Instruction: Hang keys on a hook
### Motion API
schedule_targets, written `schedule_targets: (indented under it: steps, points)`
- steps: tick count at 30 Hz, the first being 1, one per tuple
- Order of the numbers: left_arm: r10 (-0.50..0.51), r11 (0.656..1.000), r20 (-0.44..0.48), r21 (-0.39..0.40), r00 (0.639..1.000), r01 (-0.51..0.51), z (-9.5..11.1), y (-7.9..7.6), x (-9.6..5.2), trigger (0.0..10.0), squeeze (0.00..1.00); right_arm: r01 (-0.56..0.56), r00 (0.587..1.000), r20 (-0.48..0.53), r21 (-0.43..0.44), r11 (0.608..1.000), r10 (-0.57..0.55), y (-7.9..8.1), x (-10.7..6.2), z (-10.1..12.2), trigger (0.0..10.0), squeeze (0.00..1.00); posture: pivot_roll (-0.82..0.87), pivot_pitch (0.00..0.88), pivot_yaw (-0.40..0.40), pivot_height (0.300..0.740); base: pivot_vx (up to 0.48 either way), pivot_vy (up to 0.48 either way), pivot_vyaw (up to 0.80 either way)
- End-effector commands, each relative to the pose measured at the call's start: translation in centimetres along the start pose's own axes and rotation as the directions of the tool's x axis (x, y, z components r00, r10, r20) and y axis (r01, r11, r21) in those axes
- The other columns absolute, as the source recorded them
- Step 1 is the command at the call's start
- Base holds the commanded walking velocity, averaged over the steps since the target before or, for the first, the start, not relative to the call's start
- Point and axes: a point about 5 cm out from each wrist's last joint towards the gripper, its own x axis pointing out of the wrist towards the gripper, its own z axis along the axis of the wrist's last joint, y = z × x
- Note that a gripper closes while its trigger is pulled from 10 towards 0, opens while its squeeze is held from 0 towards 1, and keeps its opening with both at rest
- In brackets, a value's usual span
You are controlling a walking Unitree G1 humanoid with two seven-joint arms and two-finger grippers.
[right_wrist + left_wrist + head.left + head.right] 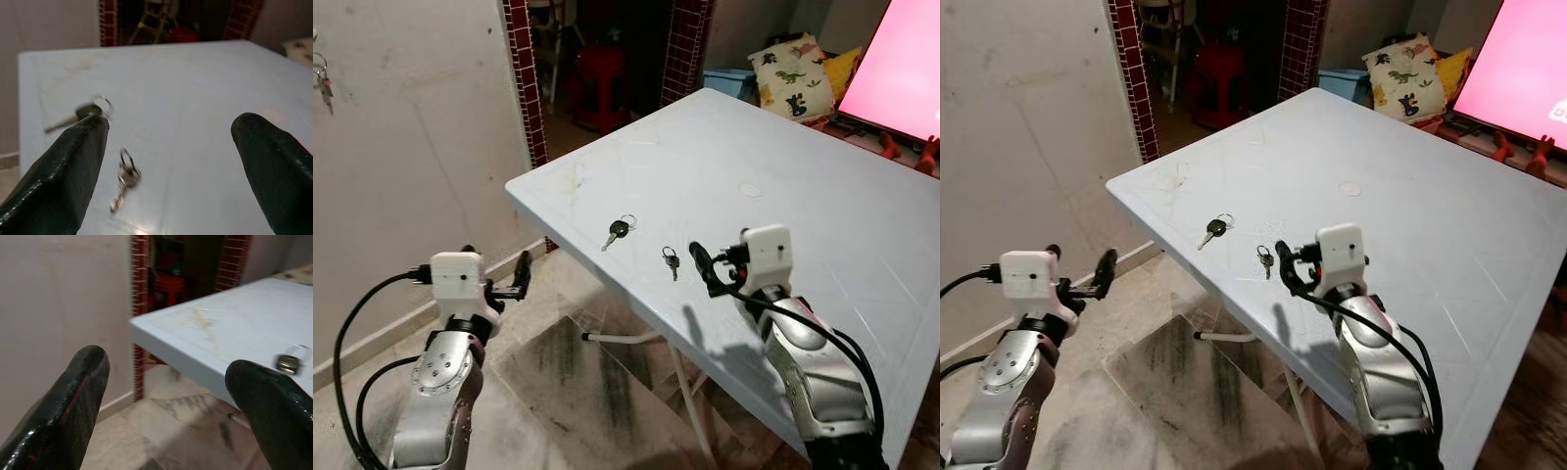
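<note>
Keys [671,260] on white table [822,196], just before open right pincer [703,266].

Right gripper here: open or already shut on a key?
Open. The right gripper has its fingers spread wide above the table, with the small key set lying flat beyond them, untouched.

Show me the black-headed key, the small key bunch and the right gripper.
black-headed key [618,230], left eye view, on its black head.
small key bunch [126,177], right wrist view, on the keys below the ring.
right gripper [701,264], left eye view, between its fingertips.
</note>
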Motion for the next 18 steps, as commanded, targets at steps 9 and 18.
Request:
schedule_targets:
  steps: [9, 18]
  points:
    - [0.054, 0.997, 0.130, 0.052, 0.990, -0.061, 3.5, 1.7, 0.4, 10.0, 0.00, -0.014, 0.999, 0.029, -0.009, 1.000, 0.015, 0.2, 1.0, 0.1, 10.0, 0.00, 0.17, 0.000, -0.059, 0.740, 0.000, 0.000, 0.00]
    - [-0.026, 0.995, 0.105, 0.102, 0.994, 0.015, 3.7, 1.8, 1.5, 10.0, 0.00, 0.041, 0.997, 0.065, 0.001, 0.999, -0.041, 0.1, 1.3, 0.1, 10.0, 0.00, 0.16, 0.000, -0.016, 0.740, 0.000, 0.000, 0.00]
